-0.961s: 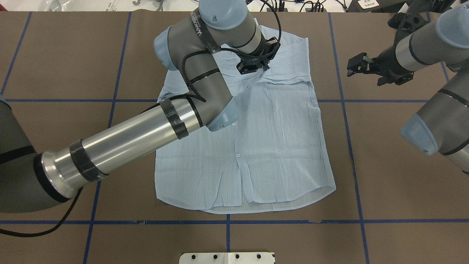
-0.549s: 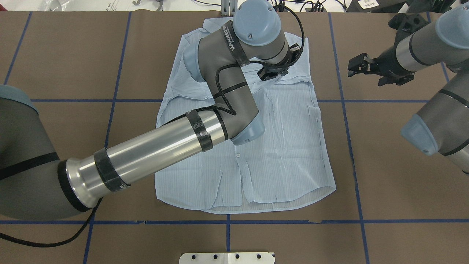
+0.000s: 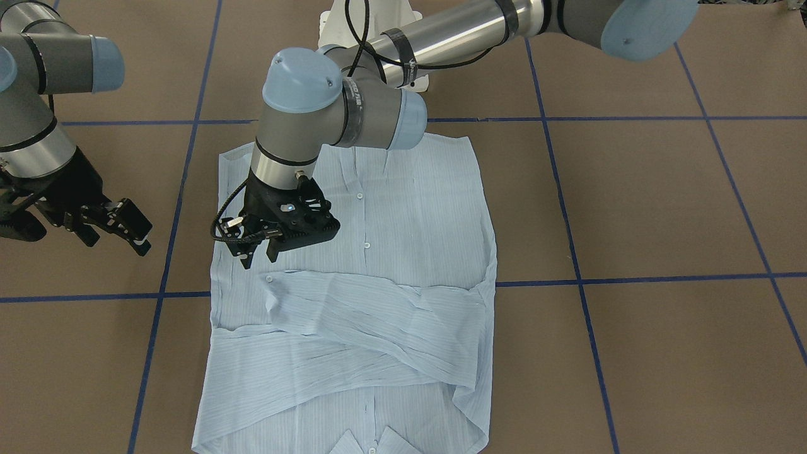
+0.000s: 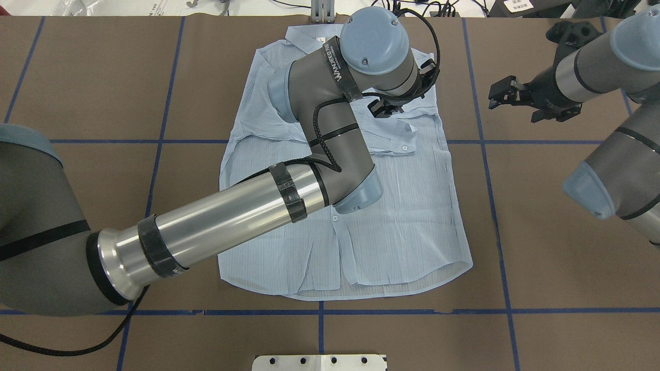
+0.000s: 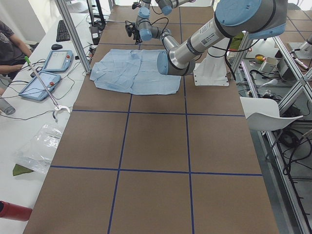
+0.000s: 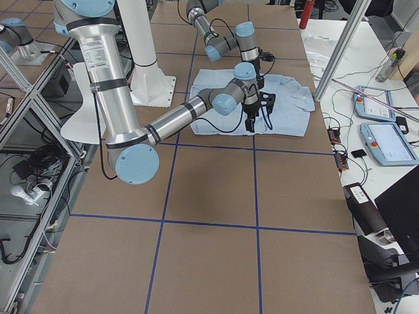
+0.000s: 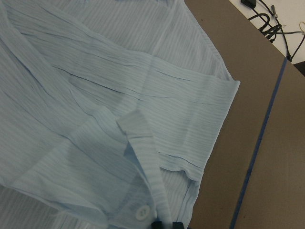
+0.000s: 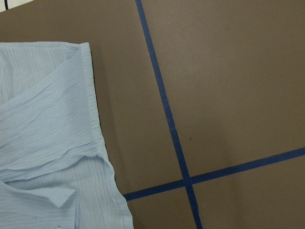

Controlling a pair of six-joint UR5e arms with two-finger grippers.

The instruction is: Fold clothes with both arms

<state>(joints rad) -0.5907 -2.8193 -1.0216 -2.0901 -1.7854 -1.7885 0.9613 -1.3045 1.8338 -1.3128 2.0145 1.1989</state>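
The pale blue striped shirt (image 3: 410, 208) (image 4: 407, 216) lies flat, buttons up, on the brown table. One sleeve is folded across its chest. That sleeve's cuff (image 3: 272, 296) (image 4: 405, 141) (image 7: 143, 157) rests on the cloth with a corner standing up. My left gripper (image 3: 258, 257) (image 4: 384, 108) hovers well above the cuff with its jaws a little apart and nothing between them. Its tips (image 7: 165, 224) show at the bottom edge of the left wrist view. My right gripper (image 3: 142, 236) (image 4: 496, 94) hangs open beside the shirt's edge, over bare table. The right wrist view shows only the shirt's corner (image 8: 43, 124).
Blue tape lines (image 4: 484, 154) grid the brown table top. The white pedestal base (image 3: 369, 19) (image 4: 319, 362) stands at the robot's side of the table. Tablets (image 5: 58, 61) and a person's arm (image 5: 12, 46) are beyond the far edge. Bare table surrounds the shirt.
My left arm swept to the right across the shirt's upper part, drawing the sleeve over the chest. The cuff now lies on the cloth. The right arm has barely moved.
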